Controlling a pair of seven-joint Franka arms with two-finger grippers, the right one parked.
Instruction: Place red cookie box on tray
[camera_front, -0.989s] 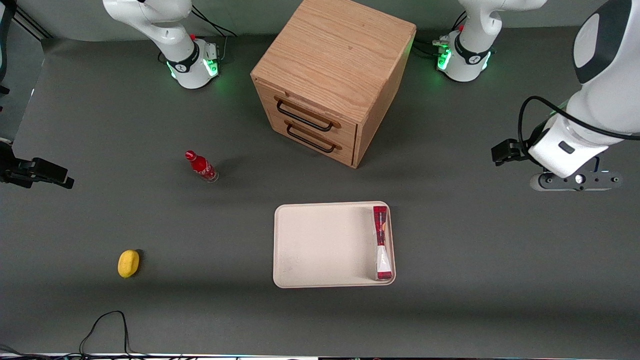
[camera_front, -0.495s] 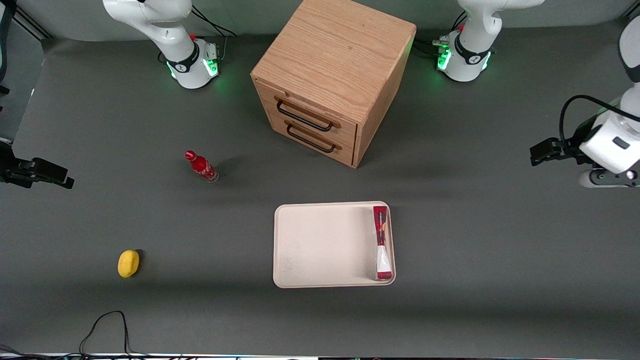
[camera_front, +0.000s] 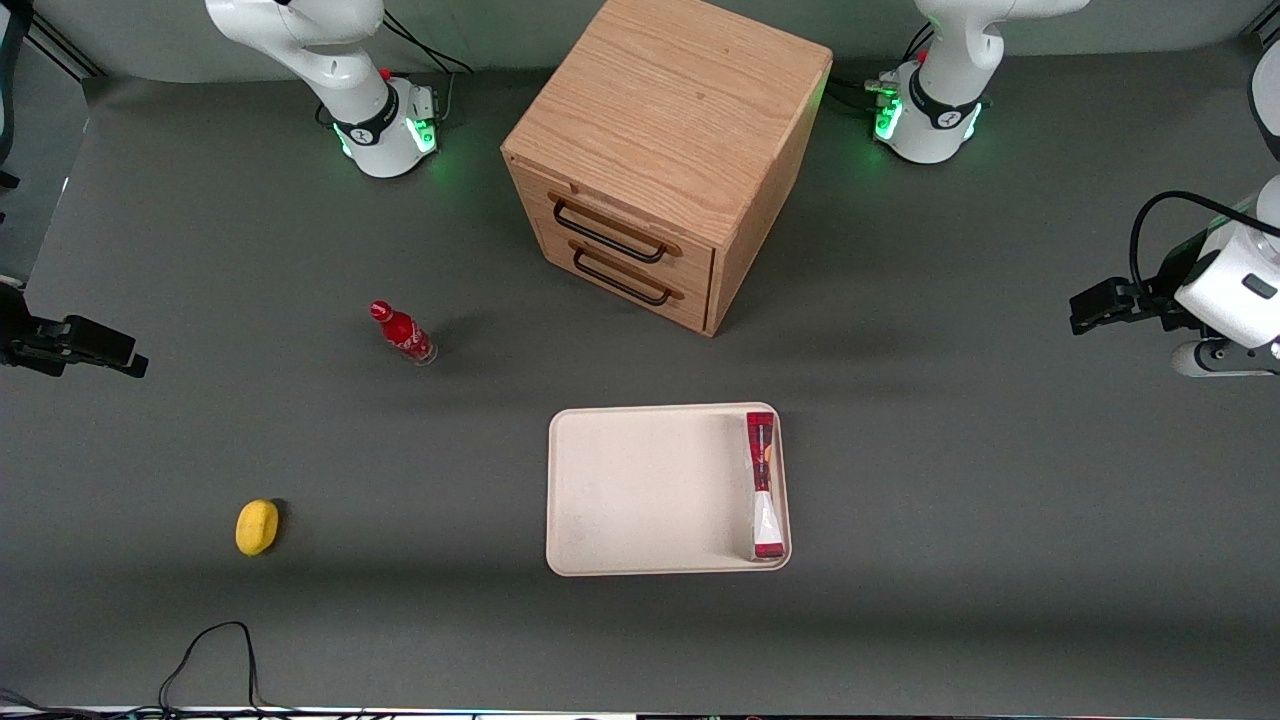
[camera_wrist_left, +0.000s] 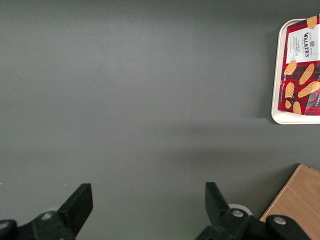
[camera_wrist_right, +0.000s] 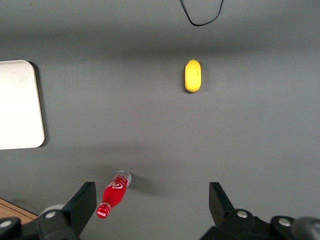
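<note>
Your red cookie box (camera_front: 762, 485) stands on its long narrow side on the tray (camera_front: 640, 490), along the tray's edge toward the working arm's end of the table. The gripper (camera_wrist_left: 147, 210) has pulled away to that end, fingers spread wide and empty. The placement looks finished.

Gripper (camera_wrist_left: 145, 205) hangs over bare grey table (camera_wrist_left: 140, 90), jaws spread wide, nothing between them. Red cookie box (camera_wrist_left: 302, 74) stands on its long narrow side in the tray (camera_wrist_left: 278, 65), against its rim, well apart from the gripper. Wooden cabinet (camera_wrist_left: 295, 200) corner shows just beside one finger.
</note>
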